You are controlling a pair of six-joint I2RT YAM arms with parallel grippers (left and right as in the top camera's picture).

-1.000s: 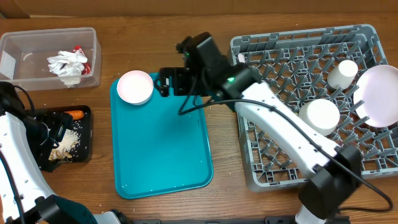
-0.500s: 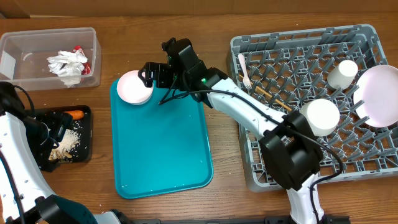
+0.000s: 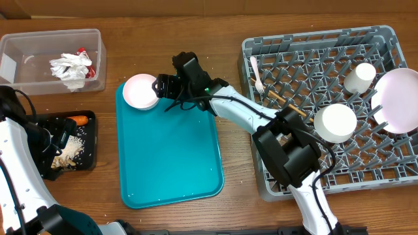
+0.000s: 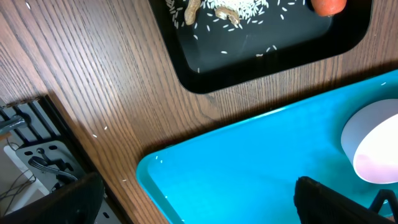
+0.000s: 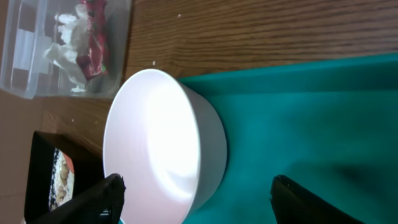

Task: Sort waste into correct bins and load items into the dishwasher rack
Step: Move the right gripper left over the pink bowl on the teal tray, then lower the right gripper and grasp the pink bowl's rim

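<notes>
A pale pink bowl (image 3: 140, 91) stands at the far left corner of the teal tray (image 3: 170, 163). My right gripper (image 3: 160, 87) is open at the bowl's right side. In the right wrist view the bowl's (image 5: 161, 143) wall lies between the open fingers (image 5: 205, 199), which do not grip it. My left gripper (image 3: 57, 138) is open and empty over the black tray (image 3: 39, 166), which holds grains and a carrot piece (image 3: 80, 120). The grey rack (image 3: 274, 183) holds a cup (image 3: 360, 76), an upturned bowl (image 3: 335, 123), a plate (image 3: 398, 99), a fork (image 3: 257, 73) and a wooden stick (image 3: 284, 103).
The clear tub (image 3: 26, 46) at the back left holds crumpled napkins (image 3: 70, 67) and a red wrapper (image 3: 83, 55). The left wrist view shows the black tray (image 4: 261, 68), the teal tray's corner (image 4: 249, 168) and the bowl (image 4: 373, 149).
My right gripper has moved left across the teal tray and come up to the bowl. The fork and stick in the rack are now uncovered. The left arm has not moved.
</notes>
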